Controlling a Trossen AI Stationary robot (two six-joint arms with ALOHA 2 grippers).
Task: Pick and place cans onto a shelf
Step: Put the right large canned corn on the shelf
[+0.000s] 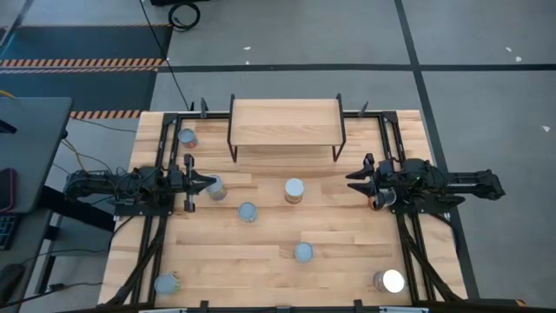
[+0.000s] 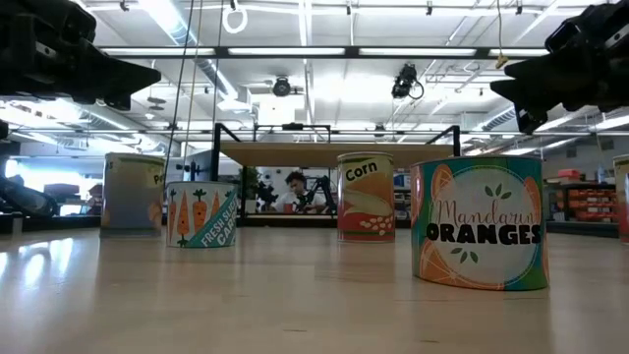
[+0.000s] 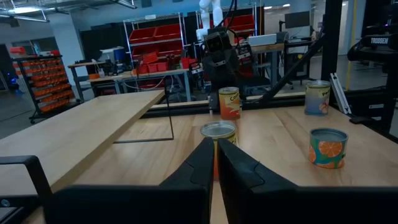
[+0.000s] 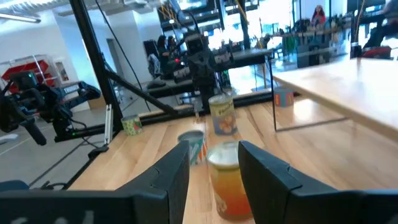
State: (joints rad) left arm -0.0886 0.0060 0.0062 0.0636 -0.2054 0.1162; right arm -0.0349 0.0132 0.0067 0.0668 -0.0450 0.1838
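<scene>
The light-wood shelf (image 1: 285, 122) stands on black legs at the table's far middle, with nothing on its top. Several cans stand upright on the table: corn (image 1: 294, 190), carrots (image 1: 248, 211), mandarin oranges (image 1: 303, 252) and others. My left gripper (image 1: 208, 183) is shut and empty, raised, with its tips well short of a can (image 1: 215, 186) that shows just past the fingers in the left wrist view (image 3: 219, 134). My right gripper (image 1: 356, 183) is open and raised. An orange-labelled can (image 4: 227, 177) stands ahead of it and shows between the fingers, untouched.
More cans stand at the far left (image 1: 187, 136), near left (image 1: 166, 283) and near right (image 1: 391, 281). Black frame rails (image 1: 395, 156) run along both table sides. Bare wood lies between the shelf and the middle cans.
</scene>
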